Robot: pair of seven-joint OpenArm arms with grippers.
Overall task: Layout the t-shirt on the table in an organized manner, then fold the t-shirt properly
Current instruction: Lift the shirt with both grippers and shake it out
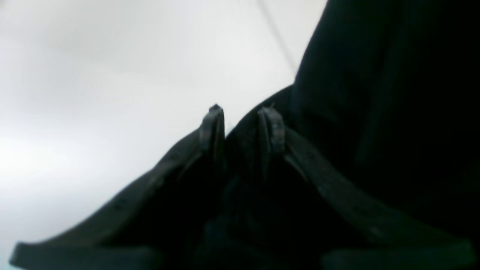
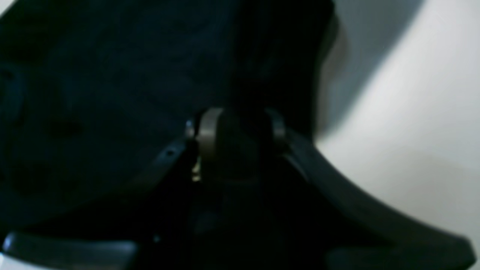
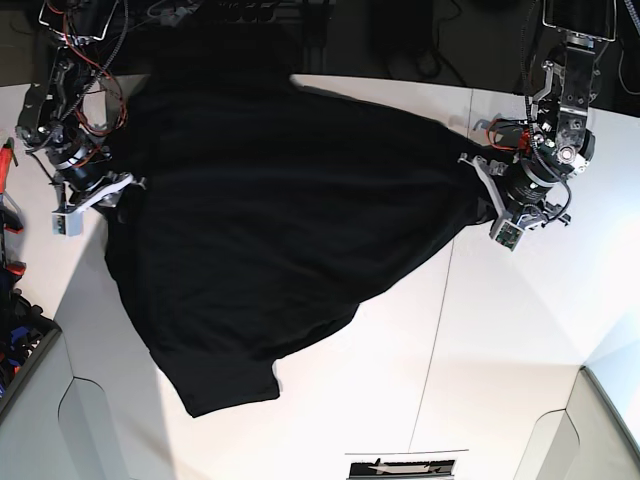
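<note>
The black t-shirt (image 3: 270,220) lies spread and rumpled across the white table (image 3: 500,350), with one sleeve or corner trailing toward the front (image 3: 225,385). On the base view's right, my left gripper (image 3: 483,195) sits at the shirt's stretched-out edge. The left wrist view shows its fingertips (image 1: 213,120) close together with black cloth (image 1: 375,93) pinched between them. My right gripper (image 3: 118,192) is at the shirt's opposite edge. In the right wrist view its fingers (image 2: 206,131) stand closed around dark cloth (image 2: 112,75). No print shows.
A thin dark seam (image 3: 435,330) runs across the table toward the front. Red-handled tools (image 3: 8,160) and dark clutter (image 3: 15,335) lie off the left edge. The table's front corners are cut away at both sides. A small black fixture (image 3: 400,467) is at the front edge.
</note>
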